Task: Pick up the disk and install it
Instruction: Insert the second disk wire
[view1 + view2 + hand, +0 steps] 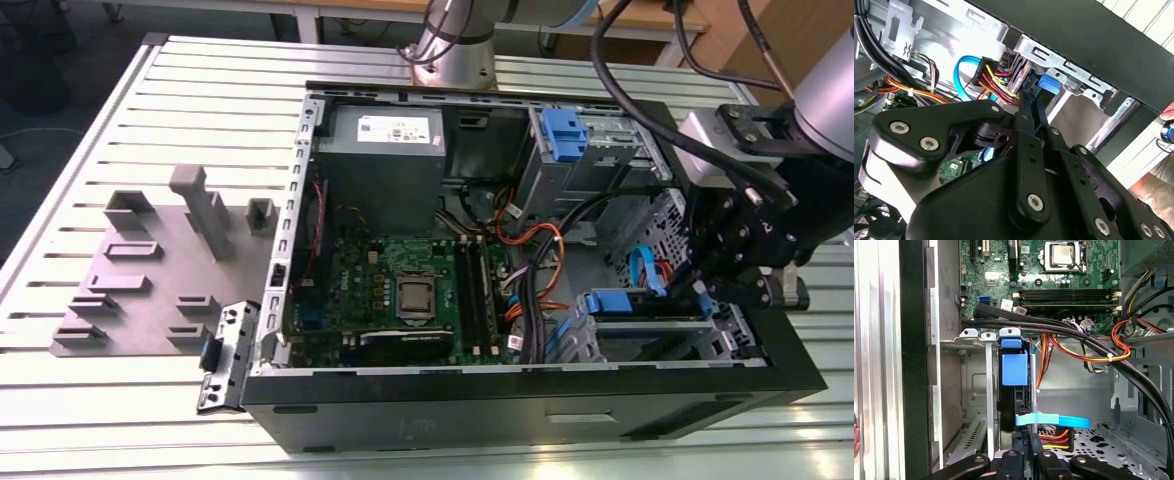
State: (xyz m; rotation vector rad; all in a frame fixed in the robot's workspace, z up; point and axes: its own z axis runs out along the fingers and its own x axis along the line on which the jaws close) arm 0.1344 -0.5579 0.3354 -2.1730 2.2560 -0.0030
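The disk stands on edge in the lower drive cage at the case's front corner. Its blue carrier tab faces the motherboard, and the tab shows too in the exterior view and in the second wrist view. My gripper is at the disk's other end, beside the power and data plugs. Its two black fingers lie close together, shut, with their tips against the carrier's edge. In the exterior view the gripper hangs over the cage from the exterior view's right.
The open tower case lies on a slatted table. A grey power-supply box and another blue-tabbed caddy sit at the far end. Black and orange cables and a blue ribbon cable cross near the cage. A person's hand is beside the case.
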